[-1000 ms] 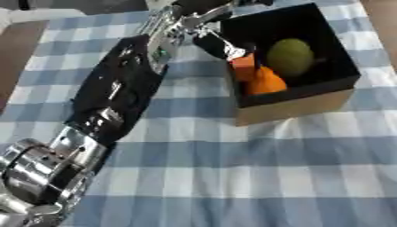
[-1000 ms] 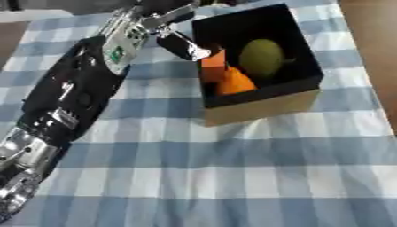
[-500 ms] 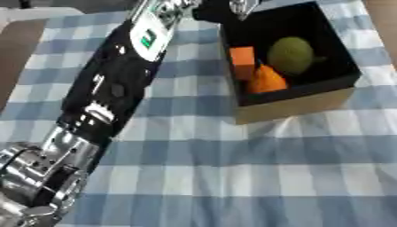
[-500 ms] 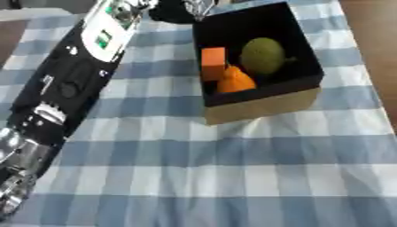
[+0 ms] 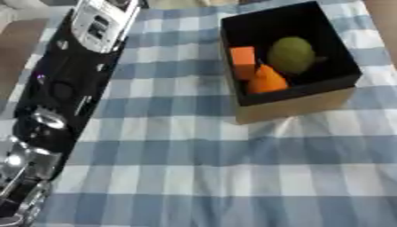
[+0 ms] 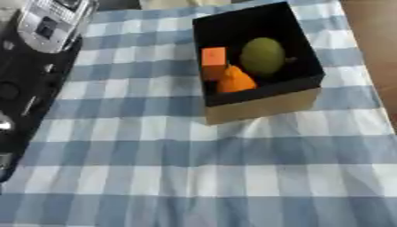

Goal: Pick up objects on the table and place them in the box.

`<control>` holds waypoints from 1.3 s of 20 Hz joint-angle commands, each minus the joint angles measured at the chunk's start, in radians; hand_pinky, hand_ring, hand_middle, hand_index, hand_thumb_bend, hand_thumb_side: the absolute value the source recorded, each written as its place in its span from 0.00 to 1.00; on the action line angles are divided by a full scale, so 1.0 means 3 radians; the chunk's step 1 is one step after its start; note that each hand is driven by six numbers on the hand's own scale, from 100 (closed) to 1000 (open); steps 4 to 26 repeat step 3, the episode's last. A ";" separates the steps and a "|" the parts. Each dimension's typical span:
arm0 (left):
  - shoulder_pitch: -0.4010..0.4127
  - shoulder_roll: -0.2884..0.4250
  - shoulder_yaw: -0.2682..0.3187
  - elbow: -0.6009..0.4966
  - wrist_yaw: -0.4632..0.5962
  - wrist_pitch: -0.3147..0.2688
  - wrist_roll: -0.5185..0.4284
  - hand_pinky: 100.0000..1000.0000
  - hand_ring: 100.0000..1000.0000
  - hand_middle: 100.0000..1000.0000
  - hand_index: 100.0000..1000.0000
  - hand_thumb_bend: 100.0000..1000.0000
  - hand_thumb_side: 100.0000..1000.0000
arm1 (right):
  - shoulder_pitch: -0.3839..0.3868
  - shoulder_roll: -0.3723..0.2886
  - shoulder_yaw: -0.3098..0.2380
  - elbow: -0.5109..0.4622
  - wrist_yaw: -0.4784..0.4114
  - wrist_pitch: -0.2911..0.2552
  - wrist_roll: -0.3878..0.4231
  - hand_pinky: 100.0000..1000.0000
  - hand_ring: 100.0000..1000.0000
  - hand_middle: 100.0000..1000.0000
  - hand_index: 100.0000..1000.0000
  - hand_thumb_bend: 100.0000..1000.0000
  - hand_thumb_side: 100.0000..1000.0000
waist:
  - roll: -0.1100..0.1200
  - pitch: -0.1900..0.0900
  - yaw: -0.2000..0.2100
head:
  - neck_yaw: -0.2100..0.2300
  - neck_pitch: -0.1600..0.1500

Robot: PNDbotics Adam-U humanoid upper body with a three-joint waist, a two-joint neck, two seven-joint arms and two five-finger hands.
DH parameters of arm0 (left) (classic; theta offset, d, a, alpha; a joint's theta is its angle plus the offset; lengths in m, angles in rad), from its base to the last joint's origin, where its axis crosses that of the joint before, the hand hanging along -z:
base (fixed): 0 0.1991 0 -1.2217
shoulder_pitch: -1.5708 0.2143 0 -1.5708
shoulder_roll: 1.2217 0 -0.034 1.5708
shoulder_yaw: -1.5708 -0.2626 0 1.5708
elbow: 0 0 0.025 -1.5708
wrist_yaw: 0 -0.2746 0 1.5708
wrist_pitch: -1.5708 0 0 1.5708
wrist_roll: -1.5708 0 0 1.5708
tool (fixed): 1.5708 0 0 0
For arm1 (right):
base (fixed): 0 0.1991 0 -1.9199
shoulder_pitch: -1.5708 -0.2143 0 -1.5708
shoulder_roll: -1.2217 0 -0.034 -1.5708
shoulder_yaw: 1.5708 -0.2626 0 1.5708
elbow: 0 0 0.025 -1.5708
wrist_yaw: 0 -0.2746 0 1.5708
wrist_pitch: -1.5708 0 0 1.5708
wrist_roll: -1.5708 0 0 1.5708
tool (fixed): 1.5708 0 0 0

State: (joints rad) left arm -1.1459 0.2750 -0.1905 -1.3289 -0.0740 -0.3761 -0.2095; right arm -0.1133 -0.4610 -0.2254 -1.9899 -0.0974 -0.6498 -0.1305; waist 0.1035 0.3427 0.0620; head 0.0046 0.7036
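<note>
**Box holds three items; my left arm lies along the left edge**

Box: black inside, tan cardboard outside, open top, standing on the far right part of the surface. Near wall faces me, plain cardboard.

Inside it:
- orange cube, against the left wall, upright.
- orange rounded piece, just in front of the cube, touching it or nearly so, close to the near wall.
- green round fruit, right of the cube, about mid-box, just beside the orange piece.

All three sit in the one compartment, well below the rim.

Surface: blue and white checked cloth covers it. The cloth is slightly rumpled at the box's near left corner. Bare brown surface shows past the cloth at the right edge.

My left arm: black with silver joints, runs from the lower left corner up to the top left, over the cloth's left margin. It leaves the view at the top, so my left hand is not visible and I cannot tell how its fingers stand. My right hand shows in neither view.
</note>
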 commanded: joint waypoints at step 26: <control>0.0304 0.0351 0.0145 -0.0634 0.0584 0.0252 0.0074 0.68 0.76 0.74 0.86 0.00 0.54 | -0.0006 -0.0082 -0.0063 -0.0034 0.0020 -0.0064 -0.0089 0.93 0.99 0.36 0.89 0.00 0.41 | -0.0102 -0.0058 0.0018 | -0.0043 -0.0024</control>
